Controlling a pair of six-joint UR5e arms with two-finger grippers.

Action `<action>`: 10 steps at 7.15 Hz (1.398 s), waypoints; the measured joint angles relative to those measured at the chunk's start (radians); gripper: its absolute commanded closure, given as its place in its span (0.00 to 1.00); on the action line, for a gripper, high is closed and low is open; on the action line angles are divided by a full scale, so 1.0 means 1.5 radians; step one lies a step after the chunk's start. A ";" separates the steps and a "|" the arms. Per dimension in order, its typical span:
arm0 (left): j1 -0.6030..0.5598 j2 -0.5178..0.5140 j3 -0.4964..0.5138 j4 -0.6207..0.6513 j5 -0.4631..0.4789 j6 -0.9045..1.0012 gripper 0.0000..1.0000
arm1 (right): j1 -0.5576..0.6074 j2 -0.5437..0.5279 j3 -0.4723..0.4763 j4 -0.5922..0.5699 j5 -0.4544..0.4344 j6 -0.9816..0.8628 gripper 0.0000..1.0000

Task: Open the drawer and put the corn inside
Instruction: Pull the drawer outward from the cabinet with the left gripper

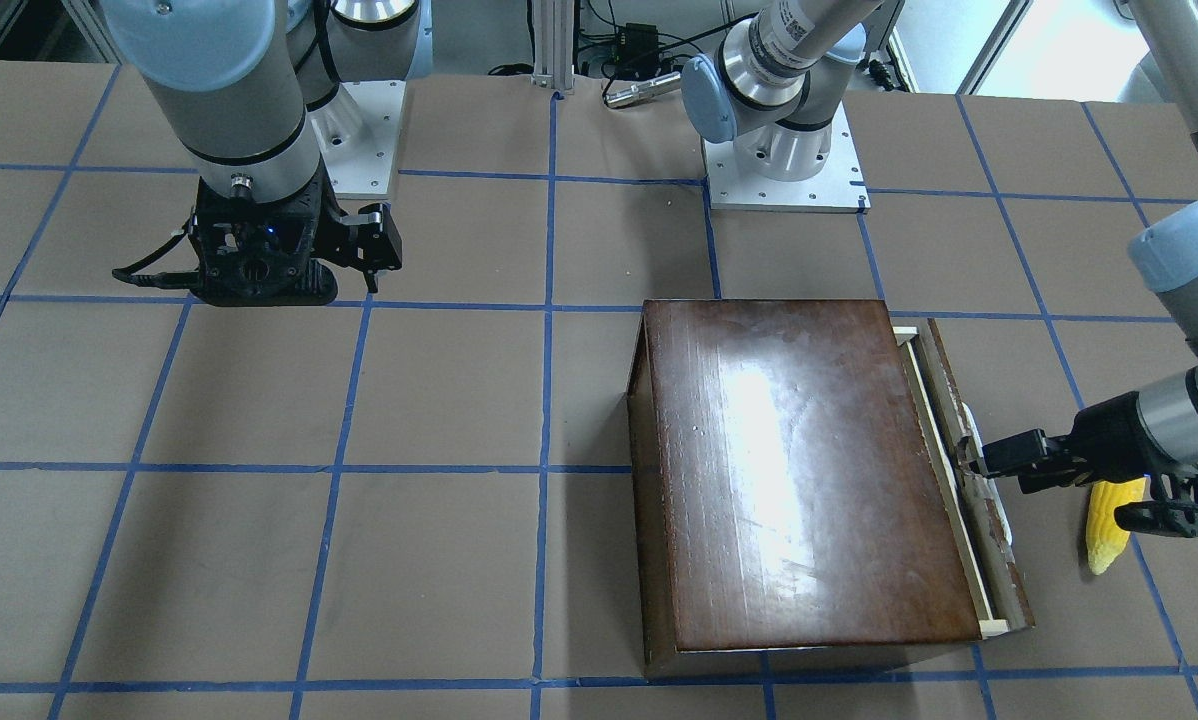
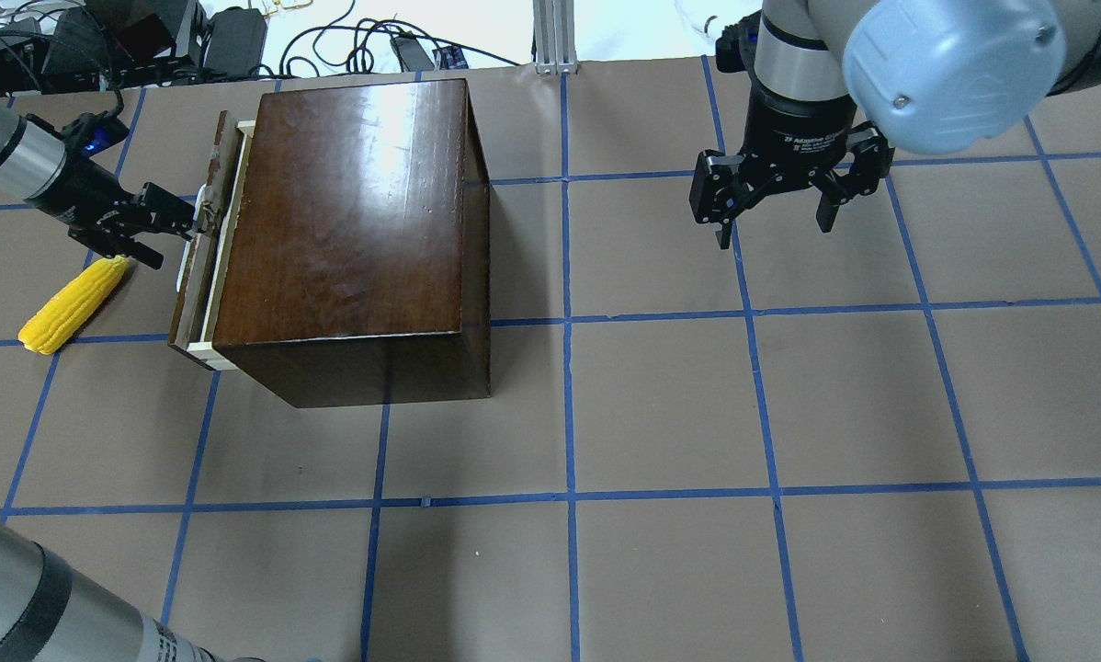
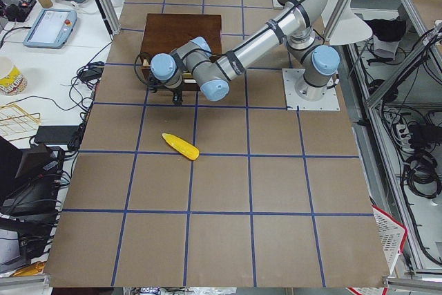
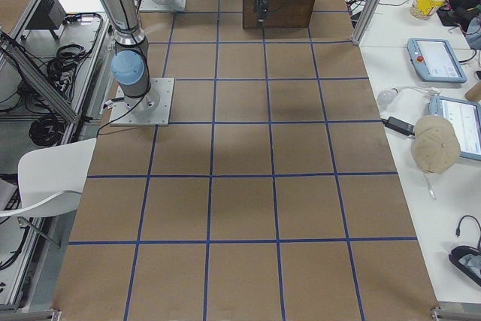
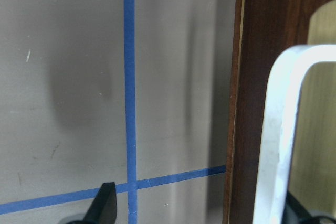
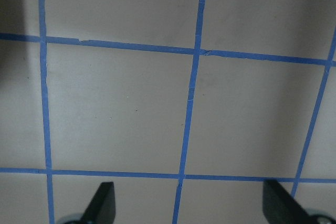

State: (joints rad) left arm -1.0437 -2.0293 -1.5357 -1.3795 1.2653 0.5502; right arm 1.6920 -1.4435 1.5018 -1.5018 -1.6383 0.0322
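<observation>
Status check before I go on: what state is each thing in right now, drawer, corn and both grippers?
drawer: open only a crack, most of it inside the box.
handle: between the left gripper's fingers.
corn: lying on the table beside the drawer front, not held.
left gripper: open, at the handle.
right gripper: open, empty, above the table away from the box.

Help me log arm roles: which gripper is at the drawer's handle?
The left gripper, at the drawer's whitish handle near the corn; the right gripper hangs open far from the box.
</observation>
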 measured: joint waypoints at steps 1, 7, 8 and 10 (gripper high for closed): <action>0.004 0.000 0.000 0.002 0.004 0.009 0.00 | 0.000 0.000 0.000 0.000 0.000 0.000 0.00; 0.010 -0.003 0.004 0.017 0.029 0.027 0.00 | 0.000 0.000 0.000 0.000 0.000 0.000 0.00; 0.010 -0.007 0.015 0.016 0.031 0.027 0.00 | 0.000 0.000 0.000 0.000 0.000 0.000 0.00; 0.011 -0.015 0.038 0.011 0.047 0.031 0.00 | 0.000 0.000 0.000 0.000 0.000 0.000 0.00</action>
State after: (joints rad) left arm -1.0269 -2.0514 -1.4788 -1.3631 1.3366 0.5960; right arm 1.6920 -1.4435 1.5018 -1.5018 -1.6383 0.0322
